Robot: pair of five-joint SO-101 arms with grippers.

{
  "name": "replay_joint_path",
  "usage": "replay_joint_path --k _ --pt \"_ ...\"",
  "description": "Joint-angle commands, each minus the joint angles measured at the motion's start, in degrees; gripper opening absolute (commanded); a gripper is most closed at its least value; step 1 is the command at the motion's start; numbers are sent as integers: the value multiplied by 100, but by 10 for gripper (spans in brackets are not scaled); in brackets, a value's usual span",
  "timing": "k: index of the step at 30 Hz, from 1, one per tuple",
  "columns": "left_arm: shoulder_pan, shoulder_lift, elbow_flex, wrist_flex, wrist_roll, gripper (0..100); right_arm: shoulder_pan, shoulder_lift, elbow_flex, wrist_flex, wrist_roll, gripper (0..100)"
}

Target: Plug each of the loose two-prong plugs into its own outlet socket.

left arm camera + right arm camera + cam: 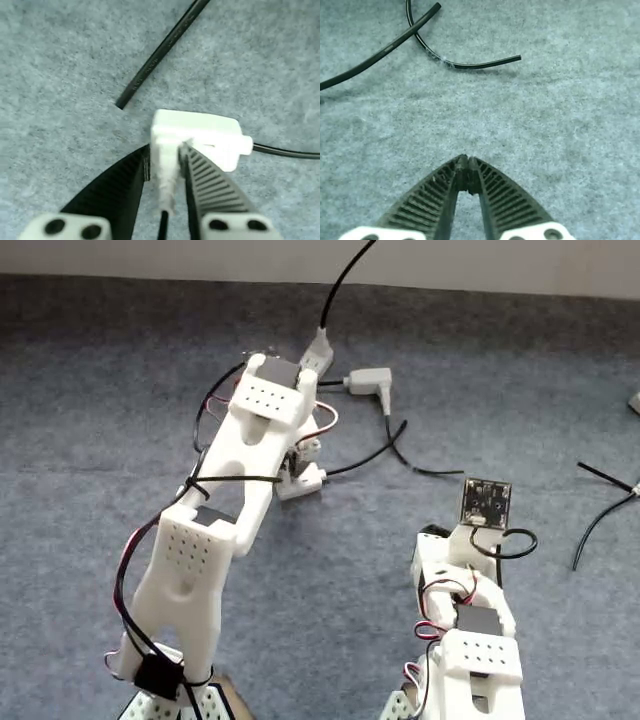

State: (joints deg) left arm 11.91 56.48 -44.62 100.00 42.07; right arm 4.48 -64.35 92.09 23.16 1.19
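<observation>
Left claw is letting go of a white plug against the socket just ahead; a tilted push could shove the socket away. Right claw closed, empty.

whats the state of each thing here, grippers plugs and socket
left gripper, opening around the white plug
white plug, being let go, nose against the socket block; seated or not, cannot tell
socket block, lying on the carpet, cable out one side
angled plug, loose on the carpet, not held
right gripper, shut, empty, over the carpet
</observation>
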Motion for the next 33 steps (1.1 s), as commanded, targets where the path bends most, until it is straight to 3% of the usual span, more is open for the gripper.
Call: replay_joint_path --k 1,11,17,26,33 --pt "-110 180 330 141 -668 210 57 -84 -22 -127 -26 17" --pt "-488 -1051 664 123 -888 223 57 -84 -22 -127 -26 17" --pt "-391 -1499 585 62 -1662 263 57 -84 -22 -127 -26 17" --pt "523 -1596 -743 44 -3446 263 57 -66 13 -347 -26 17" --pt "796 -1552 -1182 35 -5697 261 57 -66 13 -347 -26 17"
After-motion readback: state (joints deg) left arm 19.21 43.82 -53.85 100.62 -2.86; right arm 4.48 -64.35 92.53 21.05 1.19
